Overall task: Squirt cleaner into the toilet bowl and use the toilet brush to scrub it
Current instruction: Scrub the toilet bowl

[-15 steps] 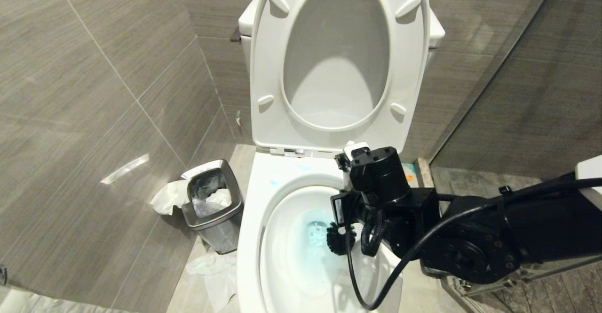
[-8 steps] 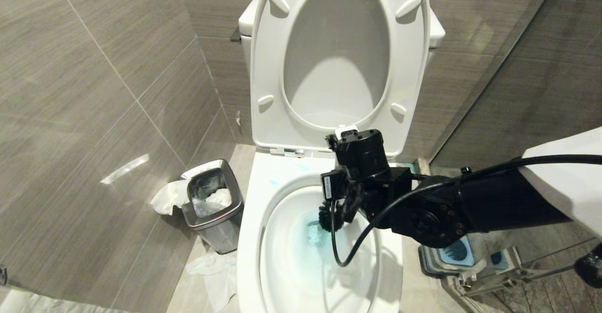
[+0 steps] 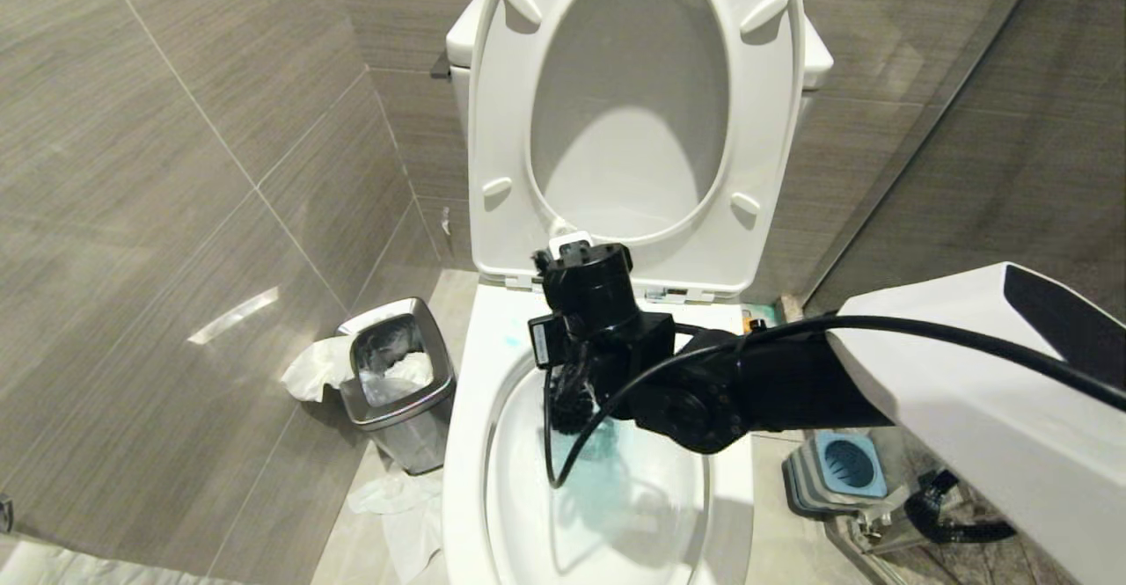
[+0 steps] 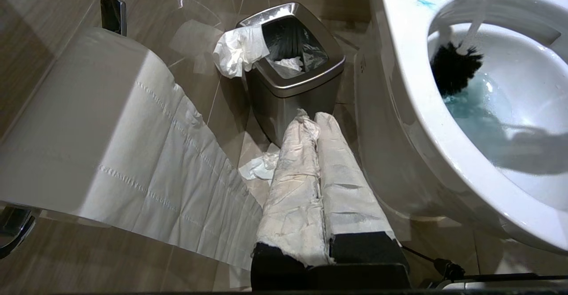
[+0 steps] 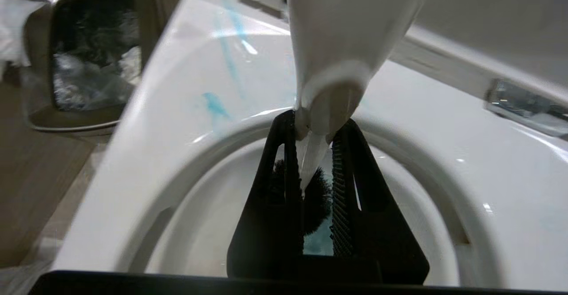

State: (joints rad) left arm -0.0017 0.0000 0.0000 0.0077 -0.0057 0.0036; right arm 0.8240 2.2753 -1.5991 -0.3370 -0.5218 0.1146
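The white toilet bowl (image 3: 464, 444) stands open, its water tinted teal by cleaner (image 3: 620, 475), with teal smears on the rim (image 5: 215, 104). My right gripper (image 5: 320, 124) is shut on the white handle (image 5: 341, 33) of the toilet brush. It holds the black bristle head (image 4: 452, 66) against the bowl's back-left inner wall, just above the water. In the head view the right arm (image 3: 704, 391) reaches over the bowl from the right and hides most of the handle. My left gripper (image 4: 316, 118), its fingers wrapped in white paper, hangs shut and empty beside the toilet.
A square steel bin (image 3: 396, 383) with tissue stands left of the toilet, with more tissue on the floor (image 3: 396, 497). The seat and lid (image 3: 633, 110) are raised. A blue-and-grey holder (image 3: 840, 466) sits at the right. A toilet paper roll (image 4: 88, 122) hangs by the left arm.
My right arm has swung left and towards the back of the bowl, carrying the brush head from the middle of the water to the back-left wall. The left arm is still.
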